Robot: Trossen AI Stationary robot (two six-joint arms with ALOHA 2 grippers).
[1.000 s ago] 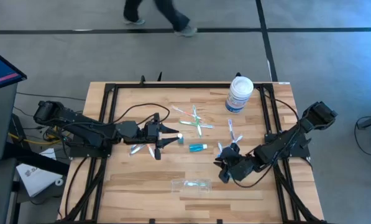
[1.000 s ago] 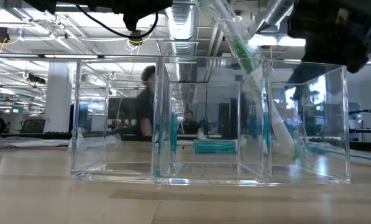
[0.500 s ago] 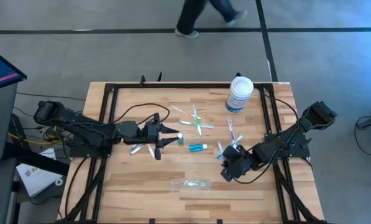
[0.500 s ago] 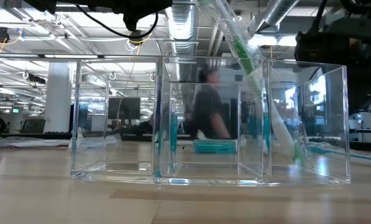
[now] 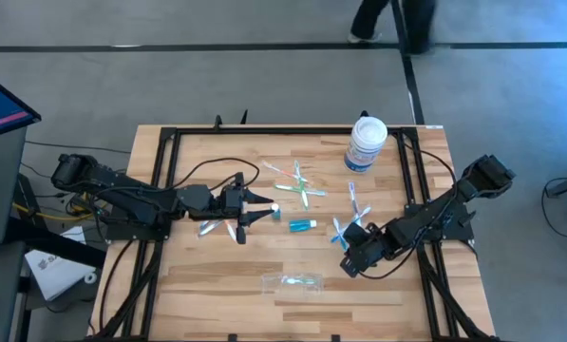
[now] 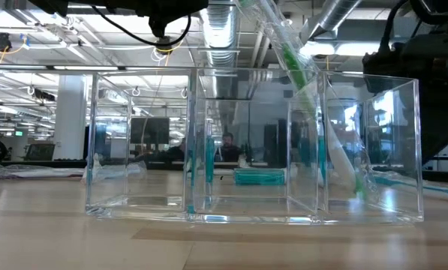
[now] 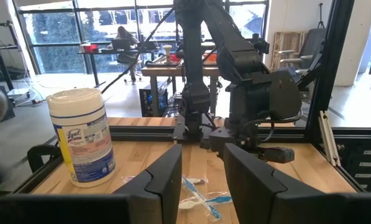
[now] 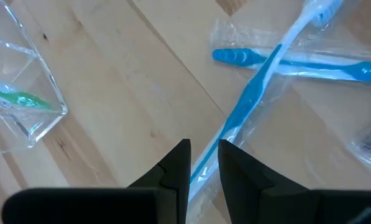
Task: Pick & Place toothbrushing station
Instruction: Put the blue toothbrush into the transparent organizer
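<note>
My right gripper (image 5: 348,245) (image 8: 204,165) points steeply down at the table's right middle, part open over a blue toothbrush (image 8: 253,81) in a clear wrapper. That brush crosses over a second blue toothbrush (image 8: 297,62). Green toothbrushes (image 5: 299,185) and a teal tube (image 5: 302,225) lie flat at mid-table. The clear tray (image 5: 292,281) (image 6: 254,142) stands near the front edge, with a green toothbrush (image 6: 295,71) leaning in it. My left gripper (image 5: 262,207) (image 7: 202,168) hovers level at the left middle, open, with nothing between its fingers. My right gripper has the blue toothbrush's handle (image 8: 205,163) between its two fingers, coming from above on a steep slant. The brush runs on past the fingers and over the other blue brush. Whether its far end rests on the table, I cannot tell.
A white wipes tub (image 5: 367,142) with a blue label stands at the far right of the table. Crumpled clear wrappers (image 5: 212,226) lie beneath my left arm. A black frame (image 5: 169,142) rims the table. A person walks on the floor beyond the far edge.
My right gripper has tipped further down and rolled about its own line, sinking a little over the blue toothbrushes, still part open. The person beyond the table has walked to the right.
</note>
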